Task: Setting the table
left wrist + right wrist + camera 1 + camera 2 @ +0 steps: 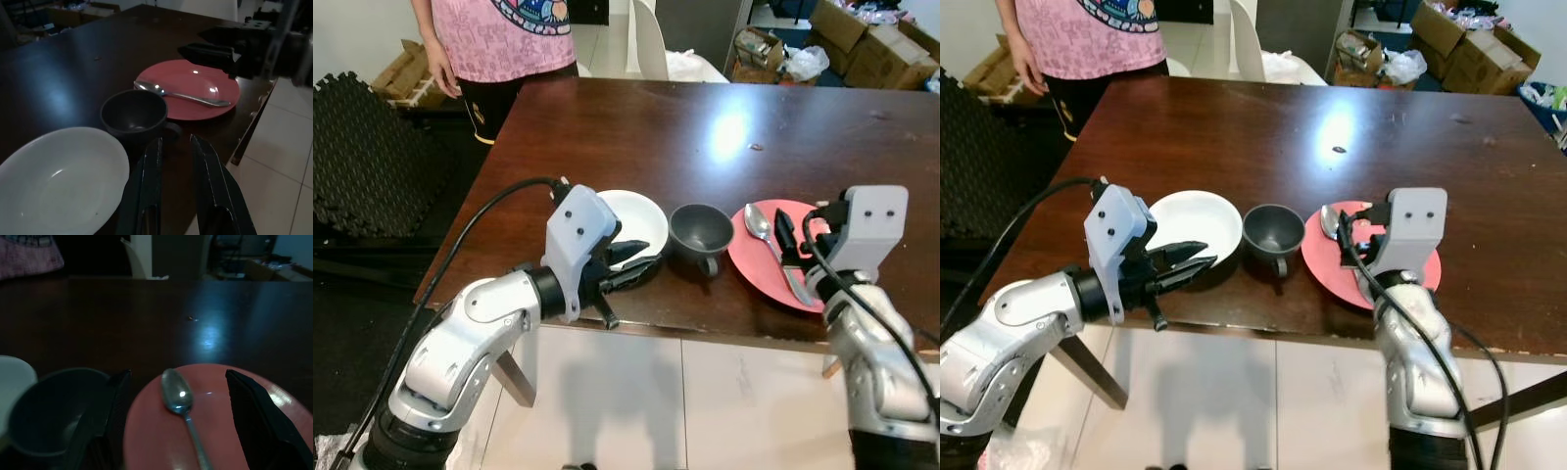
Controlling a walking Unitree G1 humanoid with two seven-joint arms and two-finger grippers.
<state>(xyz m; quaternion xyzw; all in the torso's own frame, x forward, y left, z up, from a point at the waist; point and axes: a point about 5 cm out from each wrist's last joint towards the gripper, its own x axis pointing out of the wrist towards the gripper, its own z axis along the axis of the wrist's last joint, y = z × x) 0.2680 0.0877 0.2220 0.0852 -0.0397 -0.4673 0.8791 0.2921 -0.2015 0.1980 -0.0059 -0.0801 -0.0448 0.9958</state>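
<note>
A white bowl [625, 217], a dark grey cup [697, 231] and a red plate [773, 262] stand in a row near the front edge of the dark wooden table [636, 127]. A metal spoon [764, 235] lies on the plate. My left gripper [644, 258] is open at the bowl's near right rim, its fingertips [155, 147] pointing toward the cup's handle with nothing between them. My right gripper [178, 378] hovers open over the near part of the plate, its fingers wide apart on either side of the spoon [180, 401].
A person in a pink shirt [499, 39] stands at the table's far left corner. A white chair [651, 39] and cardboard boxes [871, 44] are behind the table. Black foam mats [362, 147] lie to the left. Tiled floor [705, 392] lies below the front edge.
</note>
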